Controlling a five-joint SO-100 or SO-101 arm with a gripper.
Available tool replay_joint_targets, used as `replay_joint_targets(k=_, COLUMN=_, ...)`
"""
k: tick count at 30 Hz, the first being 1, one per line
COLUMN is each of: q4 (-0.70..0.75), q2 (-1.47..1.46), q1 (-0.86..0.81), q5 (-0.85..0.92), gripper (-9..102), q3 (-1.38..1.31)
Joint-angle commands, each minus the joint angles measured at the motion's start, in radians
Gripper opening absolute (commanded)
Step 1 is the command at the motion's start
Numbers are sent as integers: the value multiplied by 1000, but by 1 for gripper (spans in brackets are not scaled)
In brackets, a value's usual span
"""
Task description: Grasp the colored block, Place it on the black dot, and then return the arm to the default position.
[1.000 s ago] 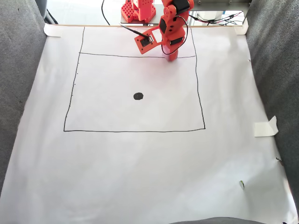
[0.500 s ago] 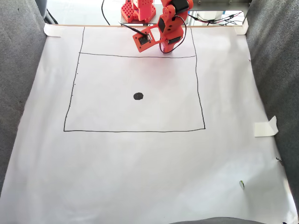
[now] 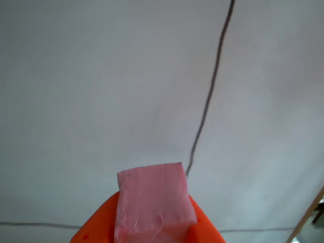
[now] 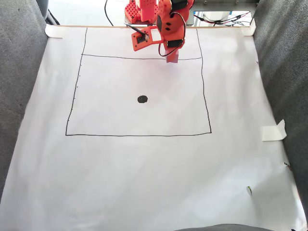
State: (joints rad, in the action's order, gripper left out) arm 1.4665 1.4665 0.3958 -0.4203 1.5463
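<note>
pink cube (image 3: 153, 201) clamped between orange fingers (image 3: 96, 225) — gripper (image 4: 173, 54) above paper

My arm (image 4: 168, 21) reaches in from the far edge of the paper sheet (image 4: 144, 168), near the middle of that edge, folded so my wrist points steeply down. My gripper (image 4: 173, 57) hangs at the drawn line that runs along the far side of the sheet. In the other view my two orange fingers (image 3: 96, 225) come up from the bottom edge, one on each side of the pink block (image 3: 152, 202), pressed against its faces and pinching it between them.
</note>
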Motion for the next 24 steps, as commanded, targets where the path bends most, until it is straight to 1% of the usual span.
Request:
replay_joint_targets(k=1, q4=67, q2=-20, q1=-57, q5=-23, gripper=0, q3=-172)
replay_joint_targets(k=4, q4=95, q2=-74, q1=-124, q5=-32, gripper=0, q3=-264)
replay_joint_targets(k=19, q4=29, q2=-285, q1=-321, q5=20, gripper=0, q3=-474)
replay_joint_targets(k=24, q4=83, q2=-408, q1=-362, q5=23, gripper=0, q3=-650)
